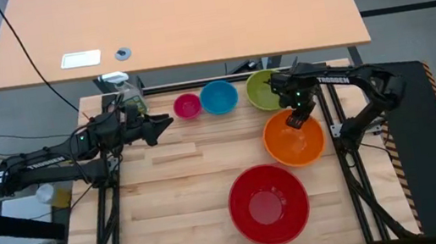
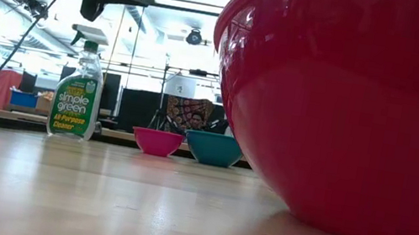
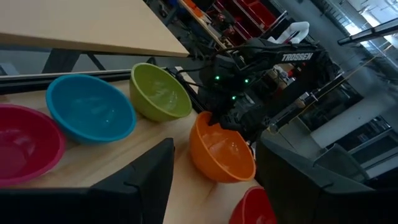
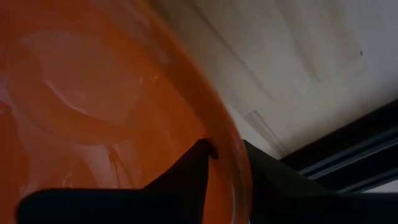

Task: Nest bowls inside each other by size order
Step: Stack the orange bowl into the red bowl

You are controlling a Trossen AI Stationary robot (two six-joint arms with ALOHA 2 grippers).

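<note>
Five bowls show in the high view. The red bowl (image 1: 269,203) stands near the table's front and fills the right of the low view (image 2: 363,118). The orange bowl (image 1: 293,139) is beyond it at the right. The lime green (image 1: 261,90), blue (image 1: 219,97) and pink (image 1: 187,106) bowls stand in a row along the far edge. My right gripper (image 1: 294,118) is shut on the orange bowl's far rim. My left gripper (image 1: 165,124) is open and empty, above the table left of the pink bowl. My right gripper holds the orange bowl by its far rim (image 4: 239,171), with one finger (image 4: 186,180) inside the bowl and one outside the wall. The fingers come from above, pointing down. In the left wrist view the bowl (image 3: 221,152) sits tilted; whether its base is on the table, I cannot tell.
A yellow-green spray bottle (image 1: 130,94) stands at the far left corner, beside my left arm; it also shows in the low view (image 2: 76,99). A second, larger tabletop (image 1: 169,18) lies beyond the far edge. Bare wood (image 1: 177,196) lies left of the red bowl.
</note>
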